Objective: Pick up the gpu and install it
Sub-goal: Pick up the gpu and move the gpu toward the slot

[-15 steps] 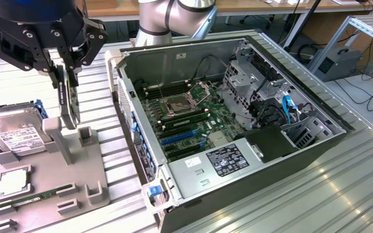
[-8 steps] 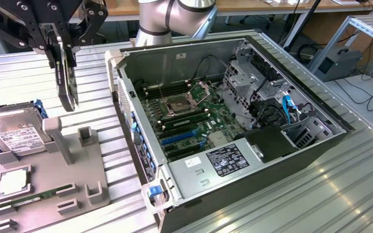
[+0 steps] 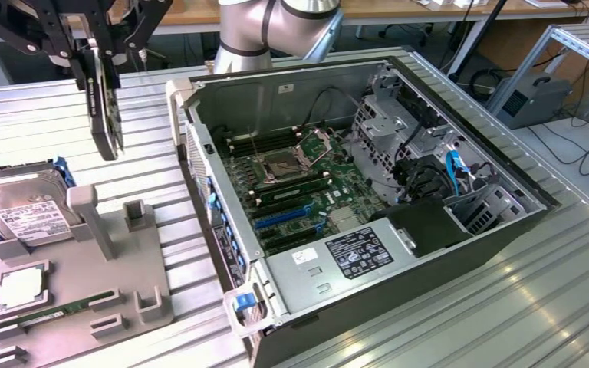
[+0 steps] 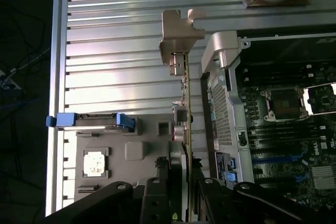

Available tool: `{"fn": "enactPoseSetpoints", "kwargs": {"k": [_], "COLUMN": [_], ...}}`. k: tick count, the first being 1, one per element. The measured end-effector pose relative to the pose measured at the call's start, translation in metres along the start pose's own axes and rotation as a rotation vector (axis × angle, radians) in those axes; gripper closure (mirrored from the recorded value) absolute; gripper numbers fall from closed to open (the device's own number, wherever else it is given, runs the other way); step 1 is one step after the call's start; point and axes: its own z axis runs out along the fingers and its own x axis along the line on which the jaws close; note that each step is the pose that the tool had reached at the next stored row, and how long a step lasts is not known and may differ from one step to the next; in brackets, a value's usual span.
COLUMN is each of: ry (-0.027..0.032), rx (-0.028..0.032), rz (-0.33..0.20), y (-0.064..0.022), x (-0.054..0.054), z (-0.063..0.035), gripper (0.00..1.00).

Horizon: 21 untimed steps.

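The gpu (image 3: 103, 107) is a thin dark card hanging upright in the air, high at the exterior view's left, above the ribbed metal table. My gripper (image 3: 98, 55) is shut on its upper edge. In the wrist view the gpu (image 4: 183, 114) appears edge-on, with its shiny silver bracket (image 4: 179, 30) at the far end, and the gripper (image 4: 181, 184) clamps it between dark fingers (image 4: 156, 187). The card hovers beside the open computer case (image 3: 202, 100), outside its wall. The motherboard (image 3: 305, 192) with blue expansion slots (image 3: 282, 218) lies exposed inside.
A grey fixture tray (image 3: 120, 268) at the exterior view's left carries a hard drive (image 3: 24, 208), a CPU (image 3: 18, 287) and a green RAM stick (image 3: 51, 315). The arm's base (image 3: 264, 31) stands behind the case. Cables and a drive cage (image 3: 397, 126) crowd the case's far side.
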Motion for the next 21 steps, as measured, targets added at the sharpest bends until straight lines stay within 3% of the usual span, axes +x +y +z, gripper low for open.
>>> {"fn": "enactPoseSetpoints", "kwargs": {"k": [4, 10, 15, 21], "ry": [0.0004, 0.0014, 0.0035, 0.0042], "rx": [0.0003, 0.0001, 0.0003, 0.0003], "rz": [0.0, 0.0, 0.001, 0.001], "y": [0.0, 0.001, 0.0027, 0.0038], "x": [-0.001, -0.015, -0.039, -0.055], "z": [-0.0002, 0.0001, 0.0005, 0.0007], "gripper": [0.73, 0.73, 0.73, 0.73]}}
